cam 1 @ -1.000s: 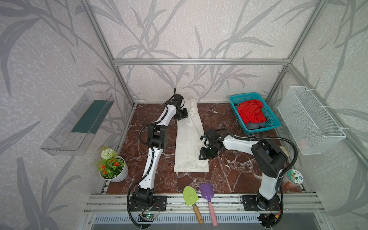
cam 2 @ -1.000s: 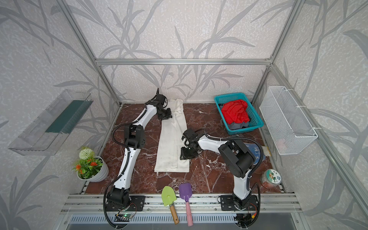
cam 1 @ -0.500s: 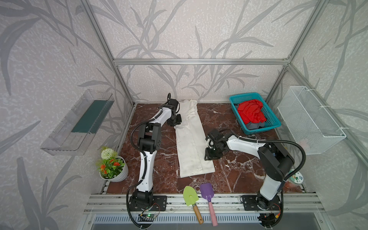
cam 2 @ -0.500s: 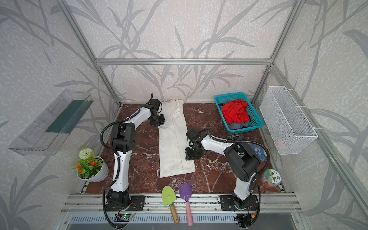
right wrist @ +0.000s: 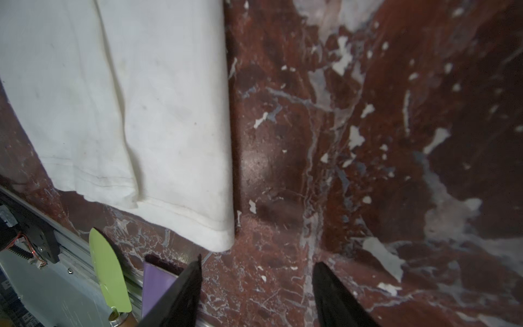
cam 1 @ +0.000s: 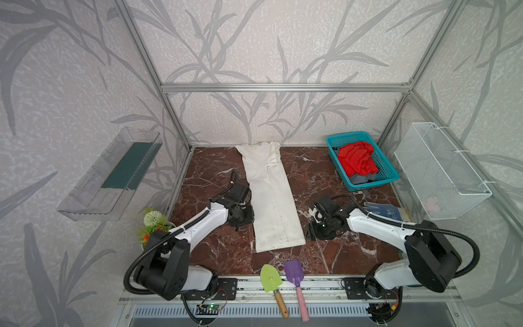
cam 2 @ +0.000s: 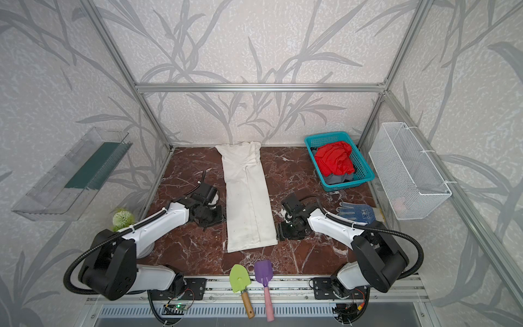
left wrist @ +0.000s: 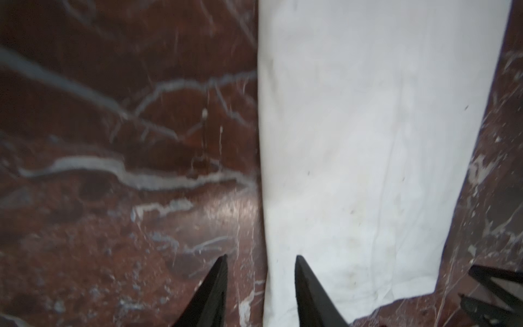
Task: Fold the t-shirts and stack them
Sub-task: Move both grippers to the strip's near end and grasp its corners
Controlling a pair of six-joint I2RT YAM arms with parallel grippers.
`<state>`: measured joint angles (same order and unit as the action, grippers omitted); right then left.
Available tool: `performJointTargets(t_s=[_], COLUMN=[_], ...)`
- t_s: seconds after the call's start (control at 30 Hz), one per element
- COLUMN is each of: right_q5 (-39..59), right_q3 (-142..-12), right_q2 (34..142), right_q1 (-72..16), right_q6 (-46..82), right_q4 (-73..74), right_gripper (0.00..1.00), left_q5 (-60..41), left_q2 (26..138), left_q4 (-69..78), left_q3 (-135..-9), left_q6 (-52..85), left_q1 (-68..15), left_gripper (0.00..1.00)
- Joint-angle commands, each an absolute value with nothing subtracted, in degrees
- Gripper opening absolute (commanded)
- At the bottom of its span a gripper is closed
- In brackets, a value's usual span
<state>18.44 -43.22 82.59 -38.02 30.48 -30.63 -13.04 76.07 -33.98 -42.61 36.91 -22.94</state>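
- Cream-white t-shirt (cam 1: 271,198): folded into a long narrow strip, lying flat on the marble surface (cam 1: 215,249) and running from the back wall toward the front.
- Red t-shirt (cam 1: 356,158): crumpled on top of a dark grey t-shirt (cam 1: 360,179) in the teal basket (cam 1: 349,136), back right.
- Left pincer (left wrist: 261,257): jaws partly apart, holding nothing, low at the strip's left edge.
- Right pincer (right wrist: 257,260): jaws wide apart, holding nothing, over bare marble just beside the strip's near right corner.
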Motion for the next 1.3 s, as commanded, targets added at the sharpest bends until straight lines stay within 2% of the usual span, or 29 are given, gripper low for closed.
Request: performJointTargets(t_s=[0.0, 0.2, 0.4, 0.6, 0.97, 1.17, 1.27], right_q5=[21.2, 23.6, 22.9, 22.3, 21.3, 20.8, 20.5], right_q3=[-42.3, -41.2, -41.3, -41.8, -41.1, -40.6, -40.7], right_q2=[83.8, 87.3, 90.1, 91.8, 92.0, 91.8, 92.0], right_q1=[-37.8, -38.1, -38.5, -38.9, -42.9, -43.6, -43.6], right_q6=[31.3, 33.5, 34.0, 34.1, 35.9, 38.0, 38.1], right_q4=[-26.6, -20.6, -19.8, -22.4, -25.3, -24.8, -24.8], right_gripper=[0.63, 0.63, 0.60, 0.48, 0.40, 0.32, 0.25], left_q5=[-16.5, -18.7, -21.4, -22.3, -21.9, -21.7, -21.4], left_q2=[70.9, 63.1, 66.0, 70.7, 71.4, 72.3, 73.0], left_q4=[-33.4, -31.8, -29.1, -28.9, -27.9, -28.4, -27.8], left_q3=[-37.4, -29.3, -28.7, -29.4, -28.0, -27.7, -27.2], left_q6=[44.3, 49.7, 49.1, 48.7, 50.3, 50.8, 51.1], left_q1=[-26.0, -29.1, -30.0, -31.5, -33.1, -34.3, -34.7], left_gripper=[0.41, 0.45, 0.45, 0.45, 0.44, 0.39, 0.33])
